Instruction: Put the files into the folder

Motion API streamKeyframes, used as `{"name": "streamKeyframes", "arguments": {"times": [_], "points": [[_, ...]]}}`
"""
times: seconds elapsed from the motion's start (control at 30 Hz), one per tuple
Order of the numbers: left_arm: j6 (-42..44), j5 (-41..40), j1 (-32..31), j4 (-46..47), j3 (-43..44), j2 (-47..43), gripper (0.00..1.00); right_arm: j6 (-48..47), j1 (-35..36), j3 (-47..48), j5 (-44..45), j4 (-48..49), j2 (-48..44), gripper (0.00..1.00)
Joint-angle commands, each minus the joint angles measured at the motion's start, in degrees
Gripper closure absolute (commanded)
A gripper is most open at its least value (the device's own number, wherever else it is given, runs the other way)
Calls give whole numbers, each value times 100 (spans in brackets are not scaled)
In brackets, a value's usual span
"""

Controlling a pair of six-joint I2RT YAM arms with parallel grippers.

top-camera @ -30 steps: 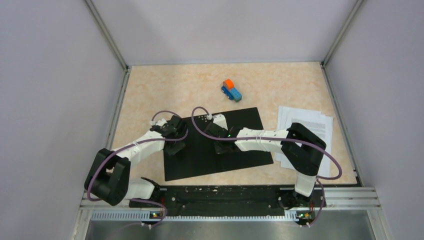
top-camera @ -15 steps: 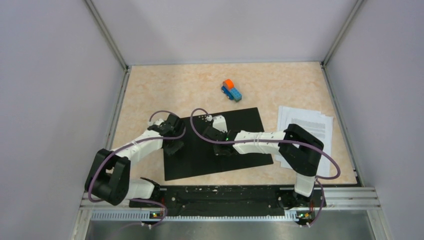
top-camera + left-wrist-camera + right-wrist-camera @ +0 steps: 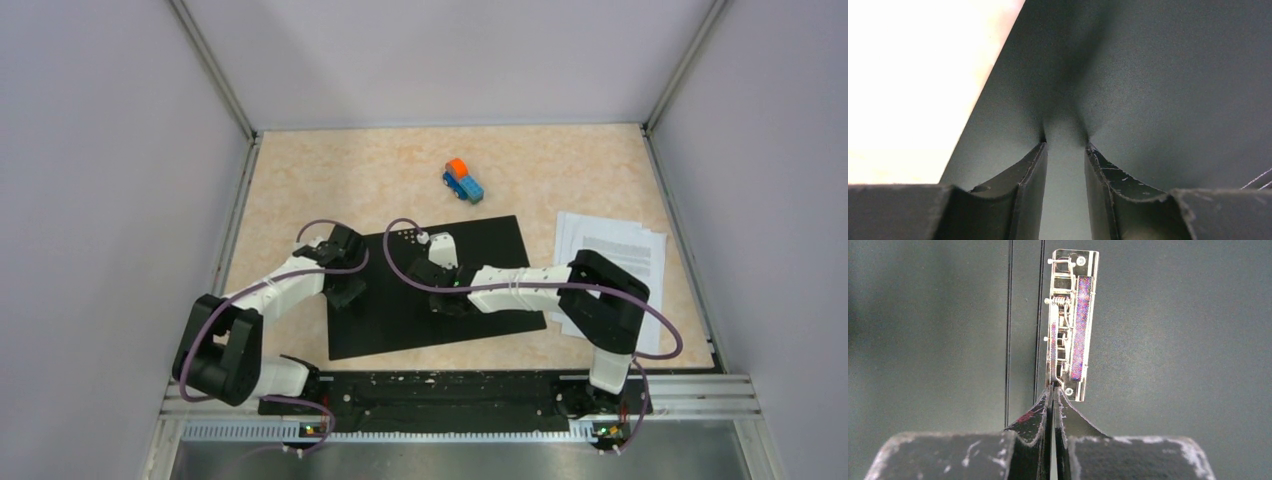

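The folder lies open on the table, black inside up. Its metal clip strip shows in the right wrist view. The files, a thin stack of white sheets, lie to the right of the folder, partly under my right arm. My left gripper rests on the folder's left part, with its jaws a little apart and the tips touching the black surface. My right gripper is over the folder's middle. In the right wrist view it is shut on the near end of the clip's thin lever.
A small blue-and-orange toy truck stands behind the folder. Grey walls close in the table on the left, back and right. The arm bases and a black rail run along the near edge.
My right gripper has slid a little nearer along the folder's middle. My left gripper has shifted slightly left. The folder, files and truck have not moved.
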Motion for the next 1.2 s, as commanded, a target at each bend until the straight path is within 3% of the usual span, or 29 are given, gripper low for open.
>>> {"name": "streamKeyframes", "arguments": {"times": [0.0, 0.3, 0.53, 0.67, 0.87, 1.17], "points": [[54, -440, 126, 47, -284, 425, 61, -105, -82, -321, 302, -1023, -3, 100], [74, -533, 162, 12, -257, 466, 60, -325, -218, -247, 319, -1046, -238, 100], [495, -137, 162, 342, -237, 441, 59, -587, -246, 283, 104, -985, -429, 100], [775, 158, 164, 510, -150, 414, 59, -734, -471, 572, -154, -827, -670, 90], [1412, 410, 162, 553, 337, 414, 57, -907, -1081, 624, -531, -644, -1184, 56], [2374, 884, -201, 406, 1291, 106, 55, -757, -2249, -642, -1113, -306, -2439, 44]]}}
